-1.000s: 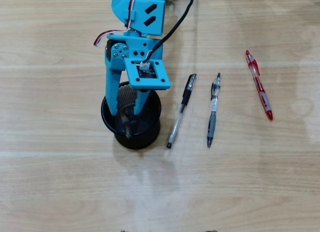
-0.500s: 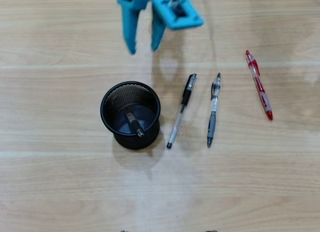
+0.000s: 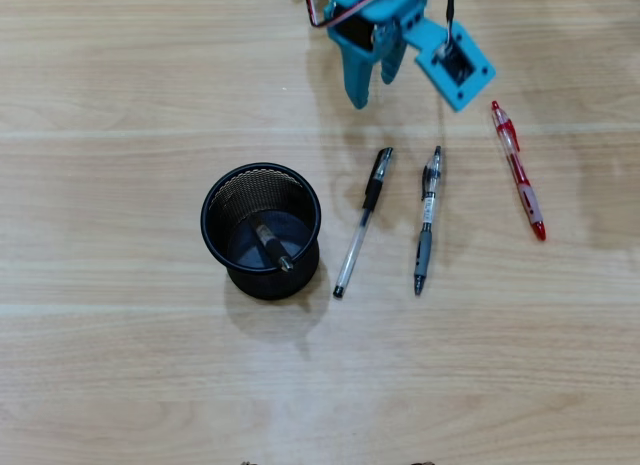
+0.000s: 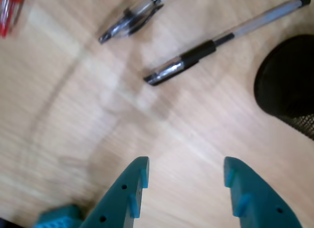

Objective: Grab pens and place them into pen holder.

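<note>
A black mesh pen holder (image 3: 261, 231) stands on the wooden table with one dark pen (image 3: 271, 245) inside it; its edge shows in the wrist view (image 4: 289, 86). Three pens lie to its right: a clear pen with black cap (image 3: 362, 220), also in the wrist view (image 4: 216, 41); a clear and grey pen (image 3: 427, 219), also in the wrist view (image 4: 130, 19); and a red pen (image 3: 518, 170), at the wrist view's corner (image 4: 9, 12). My teal gripper (image 3: 372, 90) hovers above the pens, open and empty, fingers apart in the wrist view (image 4: 186, 171).
The light wooden table (image 3: 120, 365) stretches bare to the left of and below the holder. My arm's teal body (image 3: 455, 60) sits at the top edge of the overhead view.
</note>
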Robot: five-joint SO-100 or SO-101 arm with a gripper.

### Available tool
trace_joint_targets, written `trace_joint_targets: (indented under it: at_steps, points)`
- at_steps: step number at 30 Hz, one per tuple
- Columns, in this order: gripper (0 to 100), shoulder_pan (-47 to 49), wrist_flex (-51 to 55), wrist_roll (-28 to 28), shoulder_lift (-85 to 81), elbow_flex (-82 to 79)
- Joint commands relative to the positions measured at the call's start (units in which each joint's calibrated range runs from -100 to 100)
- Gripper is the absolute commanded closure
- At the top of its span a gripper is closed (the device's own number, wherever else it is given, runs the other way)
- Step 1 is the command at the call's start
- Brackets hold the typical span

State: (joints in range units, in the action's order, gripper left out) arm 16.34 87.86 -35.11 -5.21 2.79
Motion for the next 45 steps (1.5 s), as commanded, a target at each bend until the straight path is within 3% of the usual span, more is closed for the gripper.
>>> trace_joint_targets:
  at_steps: [1,12,30,33,37,45]
  points:
    - [76,0.3,-0.4,-15.3,13.1,9.0]
    - [70,0.7,-2.9,-23.3,34.2,26.6]
    - [71,-2.5,-13.0,-23.1,47.0,28.2]
    - [77,-3.4,-12.4,-23.4,47.0,28.2]
    - [98,-5.0,-12.2,-23.4,47.0,28.2]
    - [98,-5.9,-12.0,-22.1,39.4,29.3]
